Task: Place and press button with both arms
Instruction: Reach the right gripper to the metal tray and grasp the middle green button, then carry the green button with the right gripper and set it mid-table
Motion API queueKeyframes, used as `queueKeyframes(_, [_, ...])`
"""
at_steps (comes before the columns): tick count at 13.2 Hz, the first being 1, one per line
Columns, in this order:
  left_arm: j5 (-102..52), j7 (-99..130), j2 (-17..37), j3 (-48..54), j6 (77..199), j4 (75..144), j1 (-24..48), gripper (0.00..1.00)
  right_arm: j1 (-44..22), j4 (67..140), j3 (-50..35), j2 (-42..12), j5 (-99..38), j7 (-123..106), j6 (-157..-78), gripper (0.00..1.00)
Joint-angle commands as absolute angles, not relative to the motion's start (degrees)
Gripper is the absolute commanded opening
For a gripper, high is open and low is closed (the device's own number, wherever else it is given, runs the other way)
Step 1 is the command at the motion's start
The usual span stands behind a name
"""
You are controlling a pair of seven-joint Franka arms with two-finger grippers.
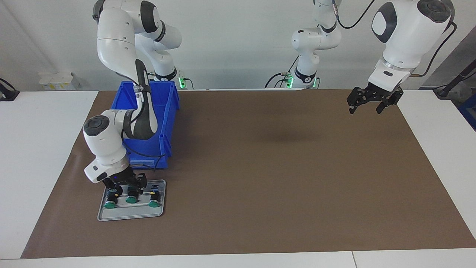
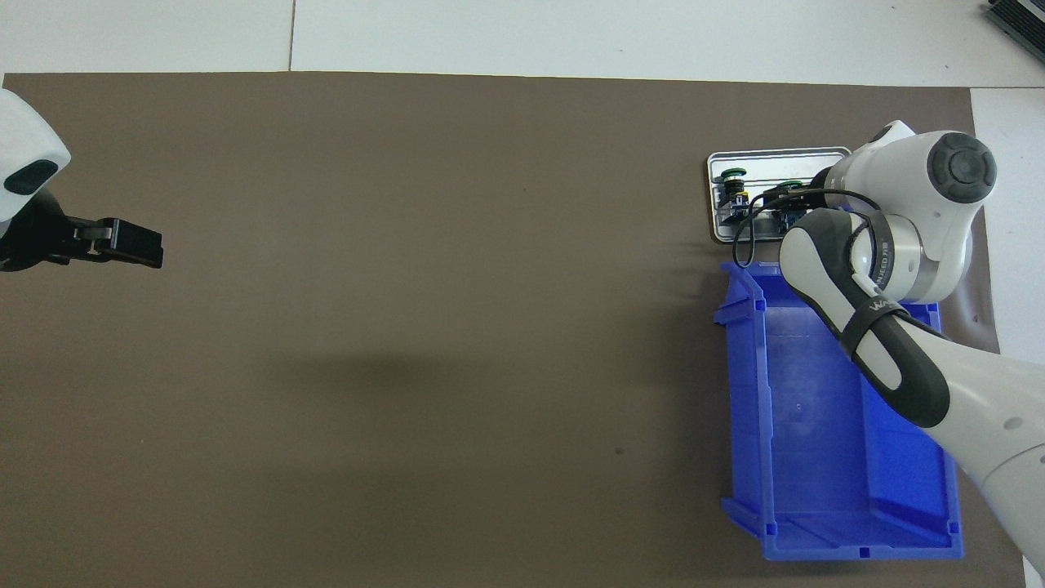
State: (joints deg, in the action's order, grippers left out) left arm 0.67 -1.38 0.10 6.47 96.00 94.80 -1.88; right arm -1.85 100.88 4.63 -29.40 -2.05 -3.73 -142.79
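Three buttons point(image 1: 131, 199) sit on one tray point(image 1: 130, 214); right jaws point(image 1: 125, 186) unclear, left jaws point(image 1: 373, 102) apart.

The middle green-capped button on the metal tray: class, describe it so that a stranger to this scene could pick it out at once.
Find the blue bin at the right arm's end of the brown mat; the small metal tray lies beside it, farther from the robots. Three green-capped buttons sit in a row on the tray. The middle button is the one directly under the right gripper, unlike the two at the row's ends.
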Motion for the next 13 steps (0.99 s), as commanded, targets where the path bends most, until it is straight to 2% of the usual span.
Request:
queueKeyframes(1, [-4.8, -2.99, -1.58, 6.24, 96.68, 96.59, -2.19, 1.0, -1.23, 102.92, 4.13, -29.0, -3.34, -6.32, -144.84, 0.63])
queueKeyframes(2, [-6.49, -3.08, -1.58, 6.15, 96.68, 96.68, -2.2, 1.0, -1.06, 103.01, 4.04, -29.0, -3.43, -7.55, -144.67, 0.39])
queueKeyframes(3, [-6.5, -3.08, -1.58, 6.07, 96.51, 96.68, -2.11, 1.0, -0.71, 102.83, 4.04, -28.92, -3.43, -8.08, -144.15, 0.0])
queueKeyframes(5, [-6.5, -3.08, -1.58, 5.98, 96.59, 96.77, -2.28, 1.0, -0.7, 101.35, 4.13, -28.92, -5.88, -7.74, -142.75, 0.0])
queueKeyframes(8, [-6.24, -4.83, -1.58, 5.89, 96.24, 96.77, -2.64, 1.0, -1.23, 93.02, 4.57, -28.13, -5.89, -0.14, -133.98, 0.0])
queueKeyframes(10, [-5.89, -4.57, -1.58, 5.8, 96.15, 96.77, -2.64, 1.0, -2.1, 87.56, 4.74, -27.6, -4.84, 15.04, -127.65, 0.0])
queueKeyframes(13, [-2.9, -4.57, -1.58, 5.89, 96.77, 96.86, -2.64, 1.0, -4.73, 85.87, 4.75, -24.01, -3.78, 40.53, -121.48, 0.0])
